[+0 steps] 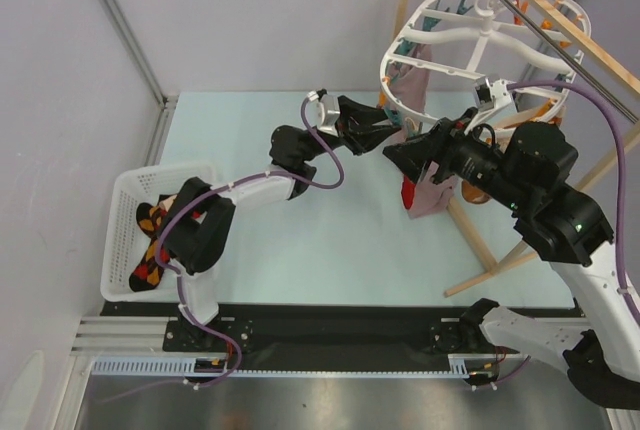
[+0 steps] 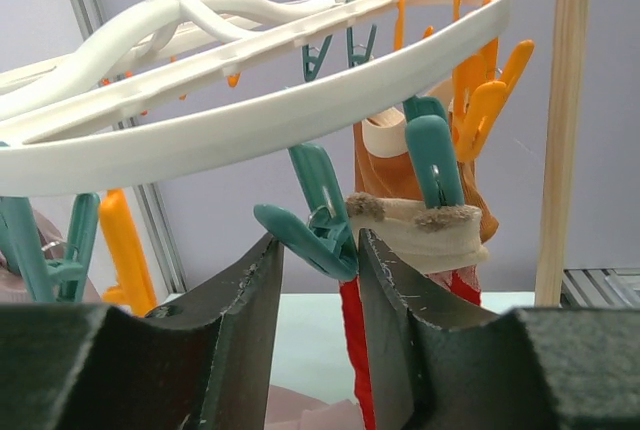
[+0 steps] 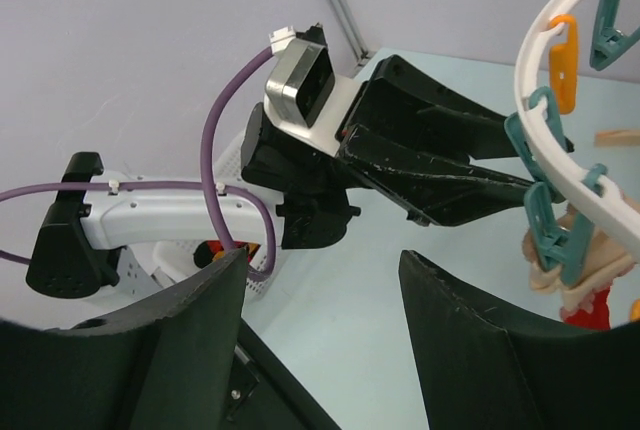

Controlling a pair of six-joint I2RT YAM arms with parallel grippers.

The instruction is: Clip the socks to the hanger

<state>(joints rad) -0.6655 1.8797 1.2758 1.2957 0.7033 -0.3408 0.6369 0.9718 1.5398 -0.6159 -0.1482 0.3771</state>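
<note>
1. Left tool (image 2: 320, 242): its jaws are pressed on either side of a teal clip (image 2: 318, 218) that dangles from the rim of the hanger (image 2: 250, 120). Both fingers (image 2: 245, 310) appear to touch the clip body. Whether the clip's mouth has opened cannot be told from the wrist view.
2. Right tool (image 3: 320, 258): its jaws are spread wide with nothing between them. It hovers just beside the left tool, under the hanger's near rim.
3. Socks (image 1: 146, 268): the loose ones lie in the white basket (image 1: 118, 212) at the far left of the table (image 1: 300, 260), well apart from the hanger and partly hidden by the left arm. A red sock with a cream cuff already hangs near the clip.
4. Neighbours of the clip: an orange-brown garment (image 2: 385, 165) is already pegged just to its right, and a mauve-pink cloth (image 1: 437, 193) hangs below the ring. A wooden pole (image 2: 565, 120) stands farther right.
5. Step in hand (judged): securing and opening one free clip ready to take a sock.
6. Doing it well:
   - The squeeze belongs on the clip's two handle tabs, not its hinge, so that the mouth gapes fully.
   - The ring hangs freely, so a gentle pull straight along the clip should keep it from swinging.
   - The pegged garment should stay outside the jaws.
7. What follows (judged): a sock must be brought from the basket and its cuff fed deep into the open mouth before the squeeze is released.
</note>
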